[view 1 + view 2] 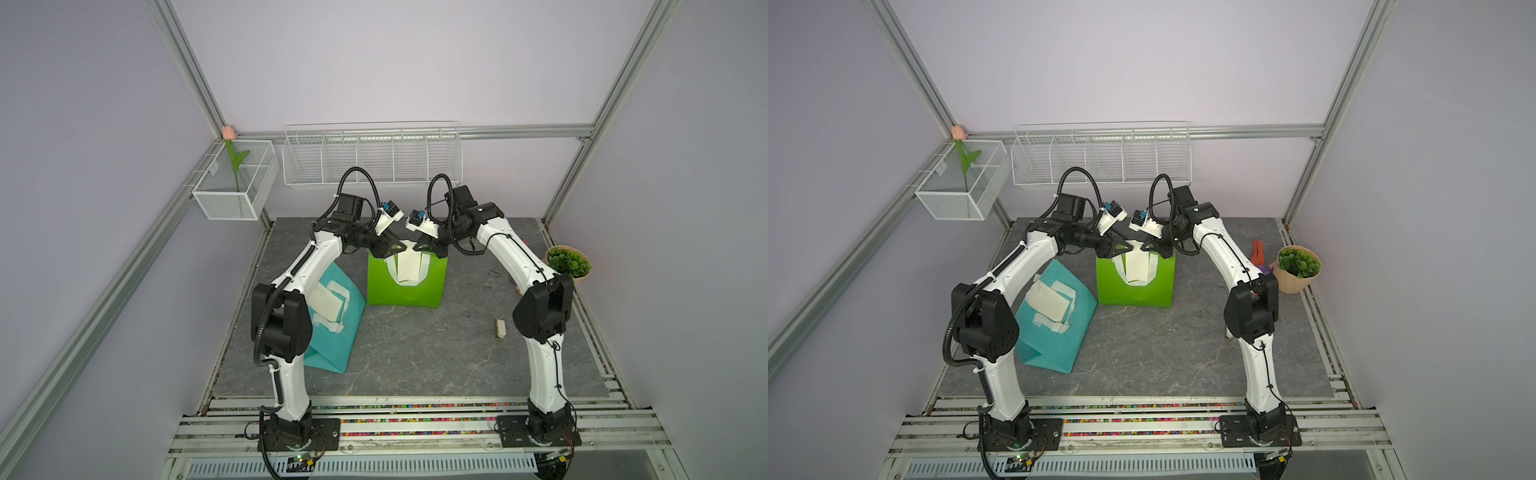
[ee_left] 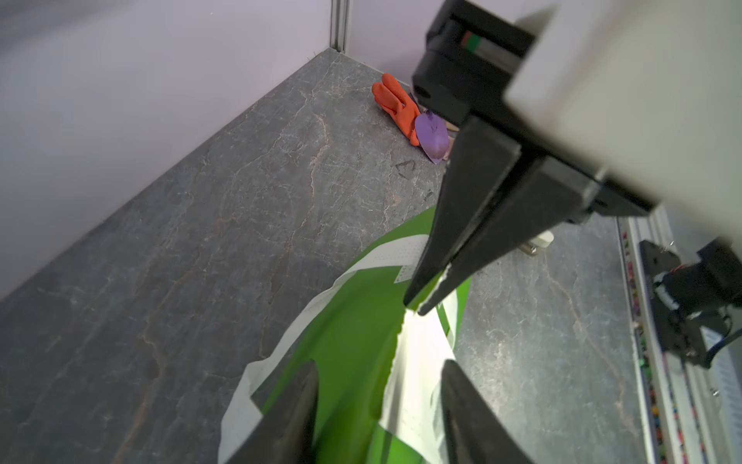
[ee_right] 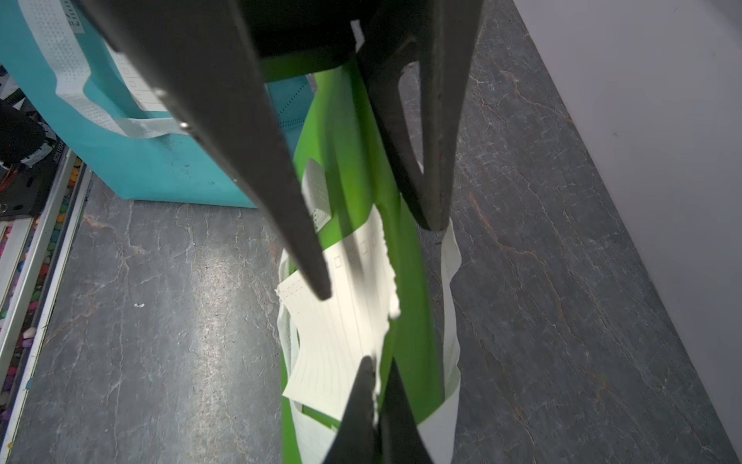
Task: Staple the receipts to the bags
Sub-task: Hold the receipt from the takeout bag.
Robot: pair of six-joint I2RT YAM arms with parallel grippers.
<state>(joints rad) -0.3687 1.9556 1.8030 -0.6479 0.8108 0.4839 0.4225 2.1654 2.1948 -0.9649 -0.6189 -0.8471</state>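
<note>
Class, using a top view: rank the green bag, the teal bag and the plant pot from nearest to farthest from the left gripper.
1. green bag, directly beneath the left gripper.
2. teal bag, left side, nearer the arm bases.
3. plant pot, table's right edge.

Smooth matt green bag (image 1: 405,291), thin paper receipt (image 1: 409,266), veined stone-look tabletop (image 1: 415,353).

My left claw (image 1: 395,248) and right claw (image 1: 422,245) meet atop the upright bag (image 1: 405,291), mid-back on the desk (image 1: 415,357), the hanging receipt (image 1: 408,266) on its front. The other bag (image 1: 336,345), toward the left edge, bears the second receipt (image 1: 326,301); the stapler (image 1: 500,329) lies near the right edge.
</note>
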